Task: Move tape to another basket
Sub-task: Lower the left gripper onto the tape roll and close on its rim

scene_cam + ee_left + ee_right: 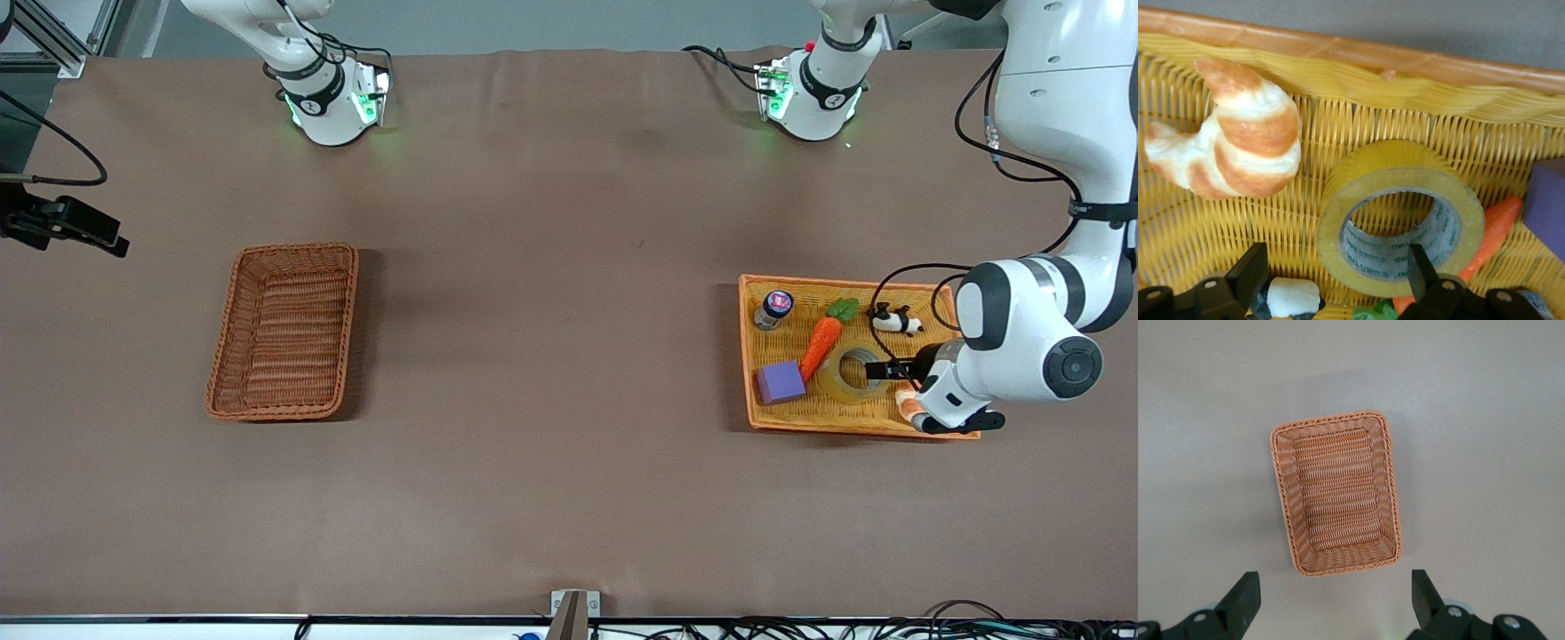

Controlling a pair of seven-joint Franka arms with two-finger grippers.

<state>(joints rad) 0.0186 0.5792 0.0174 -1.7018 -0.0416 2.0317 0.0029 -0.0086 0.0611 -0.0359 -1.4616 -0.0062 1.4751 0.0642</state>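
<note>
The tape [837,384], a yellowish ring with a grey core, lies flat in the orange-yellow tray [745,356] at the left arm's end of the table. My left gripper [892,373] is open and low over it. In the left wrist view the left gripper [1337,263] has both fingers still above the tape, not closed on it. The reddish-brown basket [284,331] stands empty at the right arm's end. My right gripper [1335,587] is open and empty, high over the table beside the basket [1335,493].
In the tray [1405,57] with the tape lie a croissant [1238,133], a carrot [820,345], a purple cube [780,382], a small bottle [773,308] and a black-and-white toy animal [893,318]. The brown table [551,356] stretches between tray and basket.
</note>
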